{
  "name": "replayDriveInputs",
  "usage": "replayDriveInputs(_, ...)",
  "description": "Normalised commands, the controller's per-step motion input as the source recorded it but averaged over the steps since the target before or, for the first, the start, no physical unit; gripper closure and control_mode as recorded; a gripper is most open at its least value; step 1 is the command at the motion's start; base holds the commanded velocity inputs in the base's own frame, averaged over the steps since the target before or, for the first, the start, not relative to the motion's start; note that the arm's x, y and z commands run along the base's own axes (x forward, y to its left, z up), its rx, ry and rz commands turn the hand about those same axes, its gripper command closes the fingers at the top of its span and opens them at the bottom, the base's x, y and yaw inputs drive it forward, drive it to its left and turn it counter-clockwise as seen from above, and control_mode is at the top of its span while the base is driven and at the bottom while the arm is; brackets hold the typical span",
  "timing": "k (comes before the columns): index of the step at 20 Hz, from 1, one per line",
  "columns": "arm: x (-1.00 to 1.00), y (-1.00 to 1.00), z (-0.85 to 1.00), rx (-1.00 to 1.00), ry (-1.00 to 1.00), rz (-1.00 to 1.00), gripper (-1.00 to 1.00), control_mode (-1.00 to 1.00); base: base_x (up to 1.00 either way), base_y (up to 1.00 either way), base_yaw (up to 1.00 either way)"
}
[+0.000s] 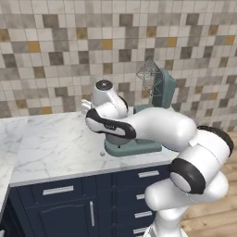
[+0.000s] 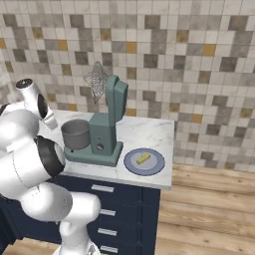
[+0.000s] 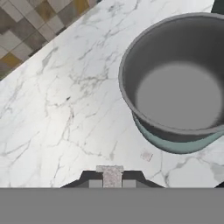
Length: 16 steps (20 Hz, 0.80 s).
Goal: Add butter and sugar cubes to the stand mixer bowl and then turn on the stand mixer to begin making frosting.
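Observation:
In the hand view my gripper [image 3: 110, 180] is shut on a whitish sugar cube [image 3: 109, 172], held above the marble counter just left of the stand mixer bowl [image 3: 175, 94]. The grey bowl is empty inside and sits on the teal mixer base. A second sugar cube [image 3: 146, 155] lies on the counter by the base, also visible as a speck [image 1: 102, 153]. The stand mixer [image 2: 107, 130] has its head tilted up, whisk [image 2: 97, 79] raised. The bowl [image 2: 75, 133] stands on its left side. The yellow butter [image 2: 143, 158] lies on a blue-grey plate [image 2: 155, 167] right of the mixer.
The marble counter [image 1: 51, 143] runs left from the mixer, with dark blue drawers [image 1: 58, 190] below its front edge. A tiled wall [image 2: 164, 55] backs it. The counter ends just right of the plate, over a wooden floor [image 2: 214, 199]. My arm's forearm [image 1: 152, 125] crosses in front of the mixer.

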Motion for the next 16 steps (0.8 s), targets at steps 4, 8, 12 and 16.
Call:
replayDriveInputs(4, 0.05, -0.6, 0.5, 0.0, 0.0, 0.0, 1.0, -1.0, 0.0, 0.0, 0.0)
replayDriveInputs(8, 0.38, -0.59, 0.01, 0.0, 0.02, 0.01, 1.0, -1.0, 0.0, 0.0, 0.0)
replayDriveInputs(12, 0.54, -0.36, 0.0, 0.0, 0.0, 0.02, 1.0, -1.0, 0.0, 0.0, 0.0)
replayDriveInputs(16, 0.49, -0.04, -0.13, 0.0, 0.0, 0.0, 1.0, -1.0, 0.0, 0.0, 0.0)
